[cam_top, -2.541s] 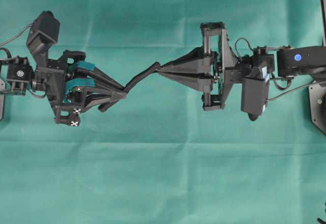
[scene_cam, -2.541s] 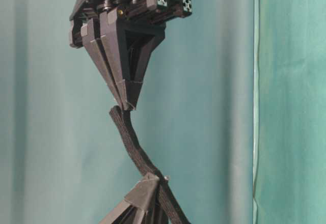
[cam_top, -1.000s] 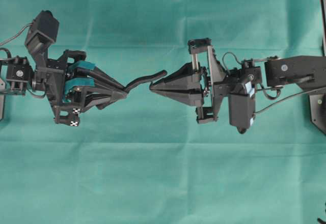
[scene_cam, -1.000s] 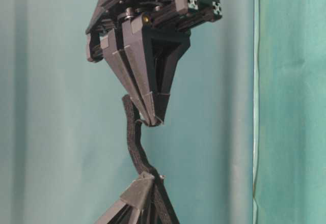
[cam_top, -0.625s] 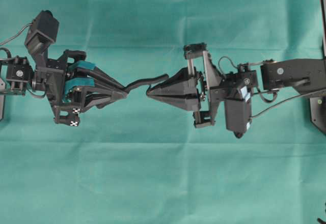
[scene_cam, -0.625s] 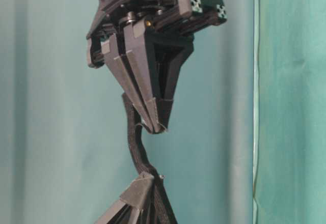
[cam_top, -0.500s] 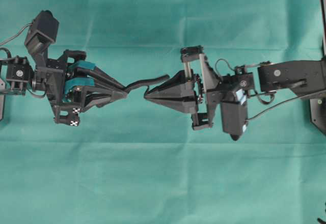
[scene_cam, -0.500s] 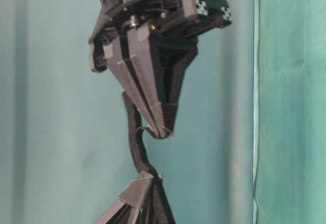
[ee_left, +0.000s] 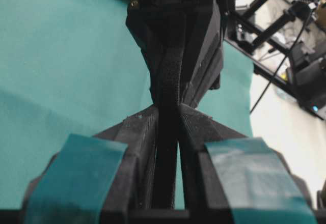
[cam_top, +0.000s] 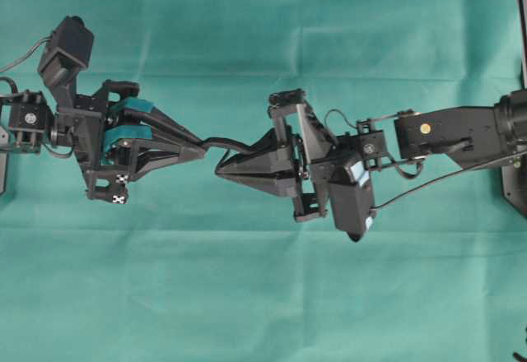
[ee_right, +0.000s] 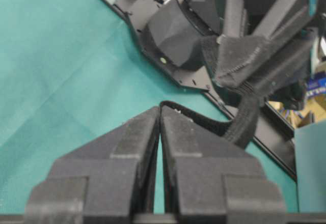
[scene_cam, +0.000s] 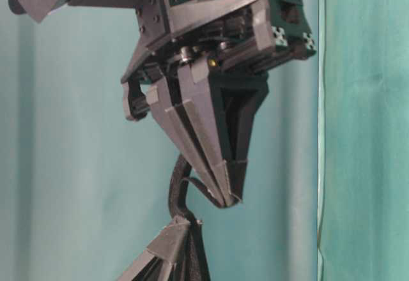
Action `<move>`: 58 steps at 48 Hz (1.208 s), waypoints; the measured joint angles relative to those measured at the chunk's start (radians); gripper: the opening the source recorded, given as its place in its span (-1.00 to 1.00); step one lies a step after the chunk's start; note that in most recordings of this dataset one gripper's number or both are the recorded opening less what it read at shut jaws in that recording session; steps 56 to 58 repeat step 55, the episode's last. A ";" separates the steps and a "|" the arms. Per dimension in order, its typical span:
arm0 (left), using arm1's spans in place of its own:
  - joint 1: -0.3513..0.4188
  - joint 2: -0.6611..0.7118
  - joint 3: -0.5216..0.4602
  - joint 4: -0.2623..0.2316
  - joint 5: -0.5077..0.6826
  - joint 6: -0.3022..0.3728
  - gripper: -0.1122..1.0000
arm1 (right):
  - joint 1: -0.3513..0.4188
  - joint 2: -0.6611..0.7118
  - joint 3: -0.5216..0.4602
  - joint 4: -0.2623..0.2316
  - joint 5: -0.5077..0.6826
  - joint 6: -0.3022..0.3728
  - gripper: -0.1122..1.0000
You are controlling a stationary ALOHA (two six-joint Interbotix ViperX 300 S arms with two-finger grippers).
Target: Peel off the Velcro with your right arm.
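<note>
Velcro hangs in the air between the two arms, well above the green cloth on the desk. One end is clamped in the left gripper, whose teal-taped fingers press together on the strip, probably to anchor it so the other arm has something to pull against. From there the strip bends toward 3 o'clock in the overhead view and curls in a short loop to the tip of the right gripper. Its jaws are together, pinching what looks like a thin peeled layer at the very tip. The two grippers point nearly tip to tip, so the loop is slack, not taut.
</note>
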 measured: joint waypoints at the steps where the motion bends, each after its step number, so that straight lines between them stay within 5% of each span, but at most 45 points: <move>1: 0.000 0.000 0.000 -0.002 0.000 0.000 -0.62 | 0.000 0.002 -0.003 -0.003 0.003 0.000 -0.97; 58: 0.000 0.005 0.000 0.002 -0.005 -0.002 -0.62 | 0.054 0.052 -0.077 -0.051 0.216 0.000 -0.97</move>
